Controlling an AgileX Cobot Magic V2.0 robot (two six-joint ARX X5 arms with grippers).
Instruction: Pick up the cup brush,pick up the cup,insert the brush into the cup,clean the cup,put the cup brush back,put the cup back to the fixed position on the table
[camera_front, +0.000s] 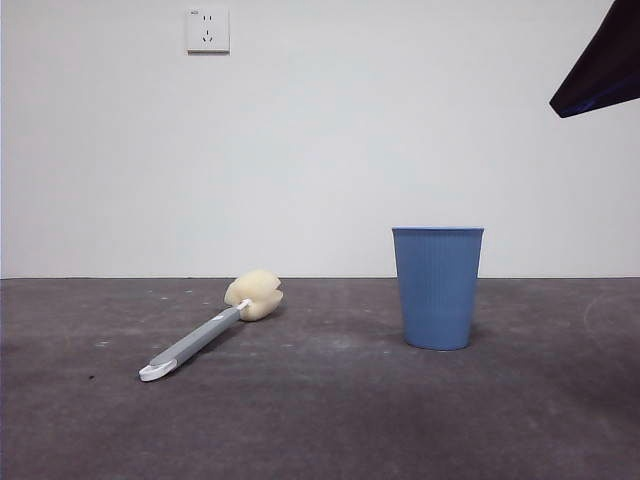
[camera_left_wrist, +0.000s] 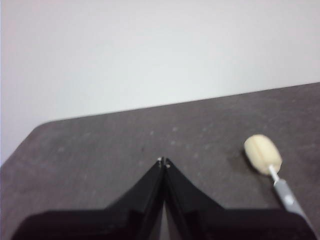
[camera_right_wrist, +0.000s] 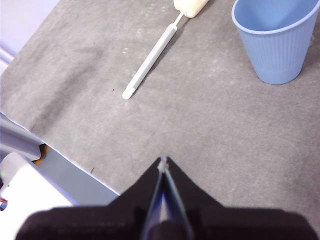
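Note:
The cup brush (camera_front: 205, 334) lies flat on the table (camera_front: 320, 420) at the left, pale yellow sponge head toward the wall, white tip toward me. It also shows in the left wrist view (camera_left_wrist: 267, 162) and the right wrist view (camera_right_wrist: 150, 60). The blue ribbed cup (camera_front: 437, 287) stands upright and empty to the right of it, seen too in the right wrist view (camera_right_wrist: 275, 40). My left gripper (camera_left_wrist: 163, 161) is shut and empty, above the table, apart from the sponge head. My right gripper (camera_right_wrist: 163, 162) is shut and empty, high above the table's near edge, away from both.
A white wall with a socket (camera_front: 207, 30) stands behind the table. One arm shows as a dark tip (camera_front: 600, 70) at the top right corner of the front view. The table's near edge (camera_right_wrist: 65, 152) and a white and grey base (camera_right_wrist: 22, 190) show in the right wrist view.

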